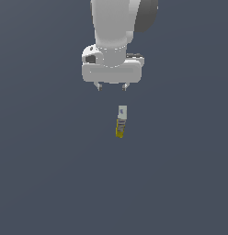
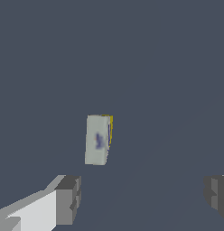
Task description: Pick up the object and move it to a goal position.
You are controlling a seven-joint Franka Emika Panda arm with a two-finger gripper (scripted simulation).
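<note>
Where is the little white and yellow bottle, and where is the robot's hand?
bottle point(image 1: 121, 122): exterior view, middle of its body, where white meets yellow.
hand point(image 1: 111, 87): exterior view, midway between its two fingertips, which are apart.

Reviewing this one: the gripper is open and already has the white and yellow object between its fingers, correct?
Not quite. The gripper is open, but the object is not between its fingers. The exterior view shows it apart from the gripper, and the wrist view shows it ahead of the fingers, untouched.
</note>
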